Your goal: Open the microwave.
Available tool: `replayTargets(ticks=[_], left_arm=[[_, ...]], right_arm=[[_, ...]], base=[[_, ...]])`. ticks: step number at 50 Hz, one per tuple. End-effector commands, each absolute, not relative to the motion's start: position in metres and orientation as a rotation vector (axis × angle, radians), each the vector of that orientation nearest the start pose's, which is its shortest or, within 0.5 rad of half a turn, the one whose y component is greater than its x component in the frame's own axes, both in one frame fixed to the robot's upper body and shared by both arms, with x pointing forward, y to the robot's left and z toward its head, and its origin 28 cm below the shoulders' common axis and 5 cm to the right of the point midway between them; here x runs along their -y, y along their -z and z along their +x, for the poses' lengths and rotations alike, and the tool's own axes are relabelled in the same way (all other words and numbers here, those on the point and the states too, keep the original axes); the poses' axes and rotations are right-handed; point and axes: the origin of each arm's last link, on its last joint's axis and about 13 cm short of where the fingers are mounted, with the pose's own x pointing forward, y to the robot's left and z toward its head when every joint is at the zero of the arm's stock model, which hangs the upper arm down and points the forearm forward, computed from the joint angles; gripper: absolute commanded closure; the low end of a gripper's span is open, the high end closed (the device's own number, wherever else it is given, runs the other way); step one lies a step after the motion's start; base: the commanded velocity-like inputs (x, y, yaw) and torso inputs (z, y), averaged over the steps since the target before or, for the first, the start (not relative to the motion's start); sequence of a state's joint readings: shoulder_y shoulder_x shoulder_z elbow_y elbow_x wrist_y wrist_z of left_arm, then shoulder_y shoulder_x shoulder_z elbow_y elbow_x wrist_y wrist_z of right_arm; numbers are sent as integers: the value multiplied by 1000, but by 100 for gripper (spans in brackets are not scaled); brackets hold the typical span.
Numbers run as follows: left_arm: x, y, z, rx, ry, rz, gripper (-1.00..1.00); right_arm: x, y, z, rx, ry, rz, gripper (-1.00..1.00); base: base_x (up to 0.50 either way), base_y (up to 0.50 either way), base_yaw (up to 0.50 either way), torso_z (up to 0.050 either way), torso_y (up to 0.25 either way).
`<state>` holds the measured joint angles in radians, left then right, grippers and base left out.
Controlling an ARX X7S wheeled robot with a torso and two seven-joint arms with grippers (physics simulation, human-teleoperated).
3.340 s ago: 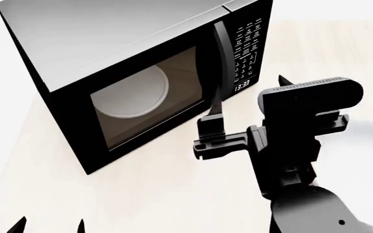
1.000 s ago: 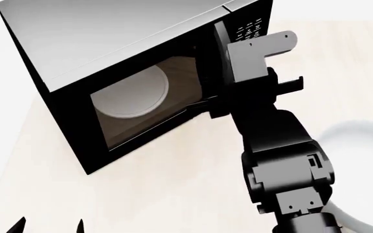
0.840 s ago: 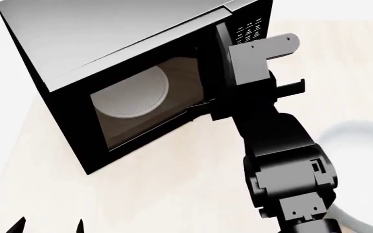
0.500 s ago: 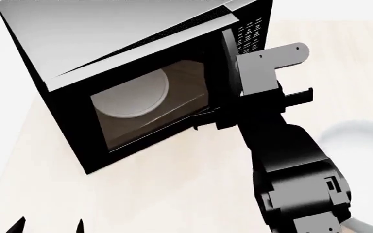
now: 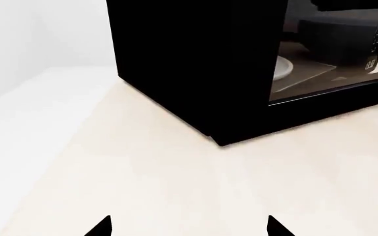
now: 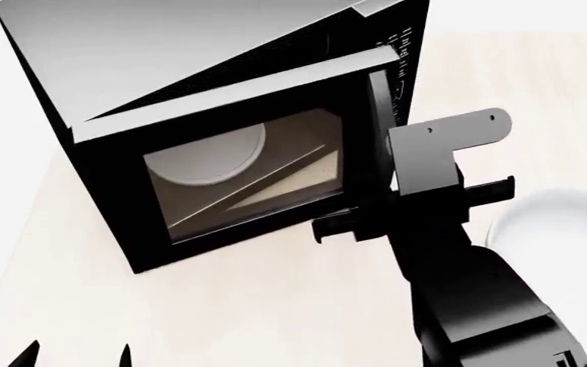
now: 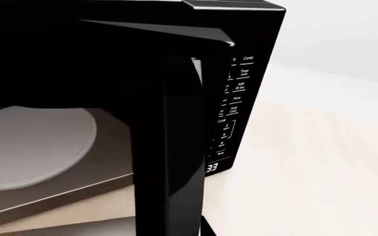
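A: Where is the microwave [image 6: 212, 130]?
B: It stands on the pale tabletop [image 6: 222, 306], filling the head view from about 9 to 1 o'clock. Its front faces toward 5 o'clock and its long axis runs roughly 8 to 2.

A: How will it handle?
B: The body looks heavy and rigid, so I judge it will stay put. The door [image 6: 253, 180] is stiff and glazed, ajar at its handle side, hinged at the far side. The vertical handle [image 7: 175, 147] is the place to take hold.

A: And the fingers?
B: The right gripper [image 6: 375, 218] sits at that handle; I cannot tell whether it is clenched. The left gripper [image 5: 189, 226] hangs spread, holding nothing. A white bowl [image 6: 553, 229] lies at 3 o'clock.
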<state>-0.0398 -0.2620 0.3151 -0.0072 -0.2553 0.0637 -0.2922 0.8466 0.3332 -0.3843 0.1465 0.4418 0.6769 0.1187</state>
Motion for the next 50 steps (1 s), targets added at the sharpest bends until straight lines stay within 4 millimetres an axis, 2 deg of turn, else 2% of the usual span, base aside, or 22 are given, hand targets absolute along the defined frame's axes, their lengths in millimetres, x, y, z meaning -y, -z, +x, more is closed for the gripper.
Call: replayTargets(ticks=[1, 5, 31, 50], left_arm=[[-206, -14, 211, 8, 15, -4, -100], [-206, -14, 210, 7, 14, -4, -100], [-206, -15, 210, 8, 13, -2, -100], [-206, -14, 211, 8, 13, 0, -100]], right_arm=[[112, -186, 329, -12, -217, -108, 100], [111, -183, 321, 2, -207, -140, 100], [109, -177, 285, 36, -228, -75, 100], [108, -171, 280, 37, -227, -51, 100]], base=[[0, 0, 0, 0, 10], [0, 0, 0, 4, 3], [0, 0, 0, 1, 4], [0, 0, 0, 2, 5]])
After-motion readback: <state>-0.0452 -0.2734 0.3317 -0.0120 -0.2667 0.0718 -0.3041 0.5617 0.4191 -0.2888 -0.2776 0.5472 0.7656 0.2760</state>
